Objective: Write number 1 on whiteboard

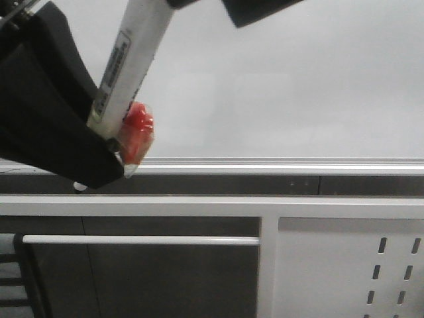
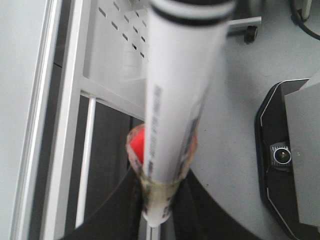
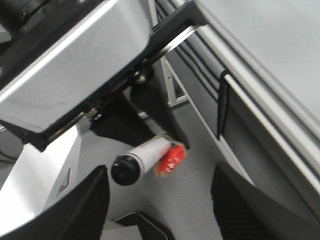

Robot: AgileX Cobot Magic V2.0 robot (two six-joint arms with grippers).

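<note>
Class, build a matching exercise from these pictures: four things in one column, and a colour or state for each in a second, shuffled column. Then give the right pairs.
Column one:
1. whiteboard
2. marker
3. perforated metal panel
4. right gripper

Column two:
A. dotted with slots
B. open, holding nothing
C. blank, no stroke on it
D. held in the left gripper, with red tape at the grip

Pairs: 1-C, 2-D, 3-A, 4-B

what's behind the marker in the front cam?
Behind the marker, held in the left gripper, is the whiteboard, blank wherever visible, with its aluminium frame edge below. No number 1 shows; the board area behind the marker and arm is covered.
</note>
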